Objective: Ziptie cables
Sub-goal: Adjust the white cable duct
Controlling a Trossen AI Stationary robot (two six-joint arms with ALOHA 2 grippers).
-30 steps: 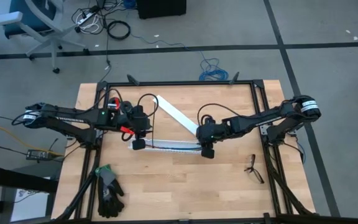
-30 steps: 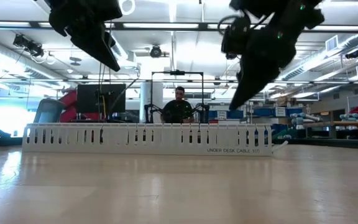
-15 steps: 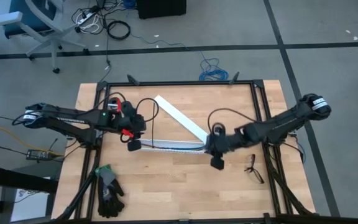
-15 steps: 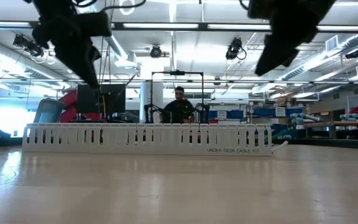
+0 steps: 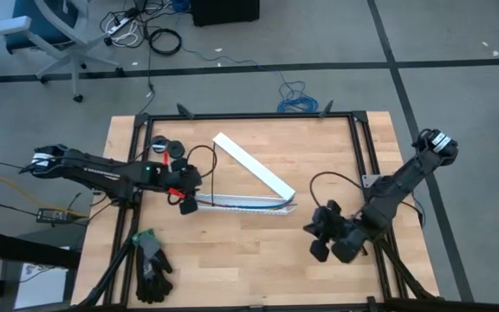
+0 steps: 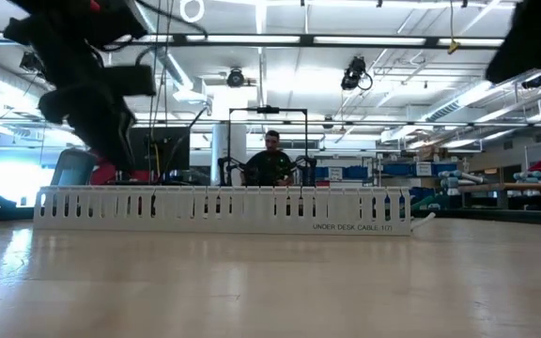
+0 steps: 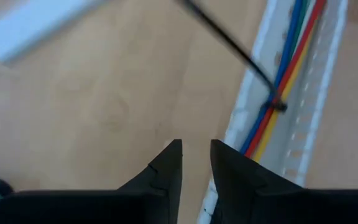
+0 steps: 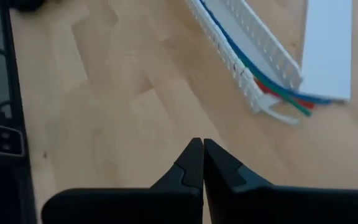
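The cables (image 7: pixel 283 73), blue, red, yellow and green, lie along a white slotted duct (image 5: pixel 241 205); their ends stick out of its right end (image 8: pixel 288 99). The black ziptie (image 7: pixel 277 104) is looped around the cables, and its thin tail (image 7: pixel 222 34) slants away over the wood. My left gripper (image 7: pixel 196 163) hovers by the duct's left end (image 5: pixel 189 204), its fingers a little apart with nothing between them. My right gripper (image 8: pixel 202 152) is shut and holds nothing, over the table's near right part (image 5: pixel 320 250).
A flat white strip (image 5: pixel 254 165) lies slantwise behind the duct, its right end near the duct's right end. Black gloves (image 5: pixel 152 264) lie at the near left corner. Bare wood (image 5: pixel 241 251) stretches in front of the duct. A person (image 6: pixel 270 160) sits far behind the table.
My right gripper has left the duct's right end and swung toward the table's near right corner. My left gripper has sunk lower beside the duct's left end. The duct and the cables have stayed where they were.
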